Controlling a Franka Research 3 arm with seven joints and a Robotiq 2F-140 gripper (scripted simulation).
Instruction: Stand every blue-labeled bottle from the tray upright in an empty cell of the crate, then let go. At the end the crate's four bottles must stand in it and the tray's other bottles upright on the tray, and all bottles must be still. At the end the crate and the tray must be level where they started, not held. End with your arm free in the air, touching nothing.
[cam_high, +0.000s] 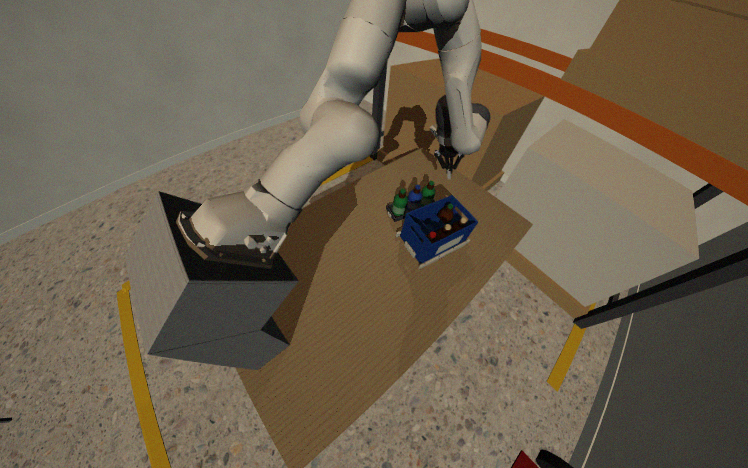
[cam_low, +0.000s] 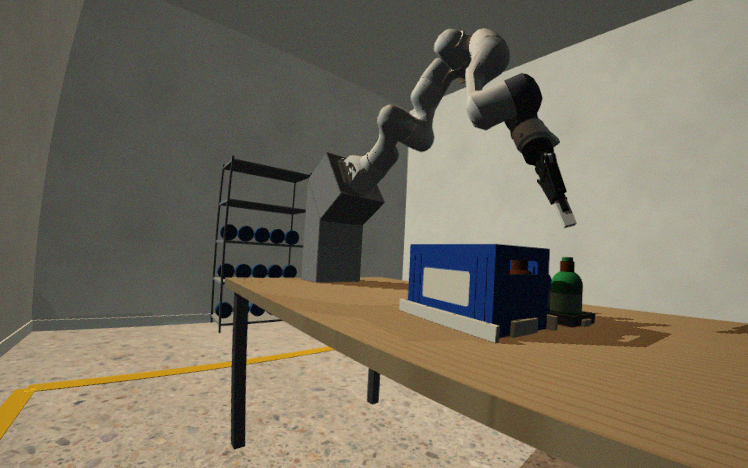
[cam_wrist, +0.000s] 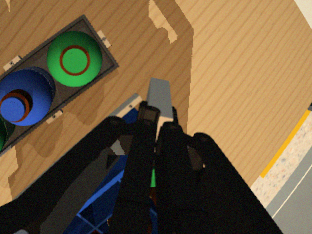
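Observation:
My gripper (cam_high: 449, 174) (cam_low: 568, 221) (cam_wrist: 156, 93) is shut and empty, tilted in the air above the far end of the crate and tray. The blue crate (cam_high: 421, 251) (cam_low: 521, 298) (cam_wrist: 100, 200) holds a row of brown bottles, one with a red cap (cam_high: 432, 235) and two with cream caps, and a green-capped brown bottle (cam_high: 445, 214) behind them. The dark tray (cam_low: 576, 318) (cam_wrist: 107, 63) beside it holds a blue bottle (cam_high: 415, 195) (cam_wrist: 37, 97) between a green bottle (cam_high: 400, 201) and another green bottle (cam_high: 428, 190) (cam_low: 566, 292) (cam_wrist: 92, 56), all upright. Labels are mostly hidden.
Pale strips (cam_low: 449, 321) and small blocks (cam_low: 524, 327) border the crate on the wooden table (cam_high: 353, 309) (cam_low: 634, 375). A large pale box (cam_high: 612, 215) is beyond the table's right edge. A rack (cam_low: 264, 206) stands behind the robot's base.

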